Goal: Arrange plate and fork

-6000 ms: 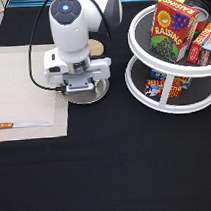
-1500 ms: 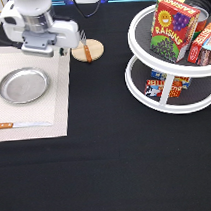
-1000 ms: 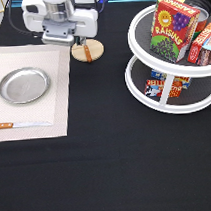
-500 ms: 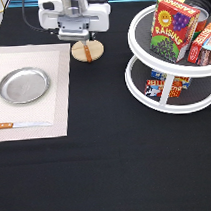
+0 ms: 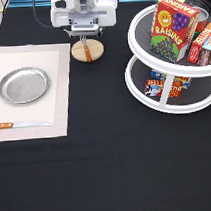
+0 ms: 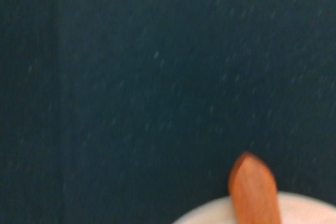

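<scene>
The silver plate (image 5: 23, 85) lies flat on the pale placemat (image 5: 51, 59) at the exterior view's left. The fork (image 5: 88, 50) rests across a small round wooden disc (image 5: 80, 50) on the black cloth, just right of the mat's top corner. My gripper (image 5: 84, 32) hangs open directly above the disc's top edge and holds nothing. In the wrist view the fork's orange handle tip (image 6: 253, 192) lies over the pale disc (image 6: 214, 216).
A wooden-handled knife (image 5: 19, 124) lies along the mat's bottom edge. A white two-tier turntable (image 5: 165, 98) at the exterior view's right carries a raisin box (image 5: 172, 30) and other packets. Black cloth (image 5: 106, 163) covers the table.
Six seconds ago the gripper was low over the mat's right edge. The plate now lies on the mat, and the empty gripper has travelled right along the top to above the disc.
</scene>
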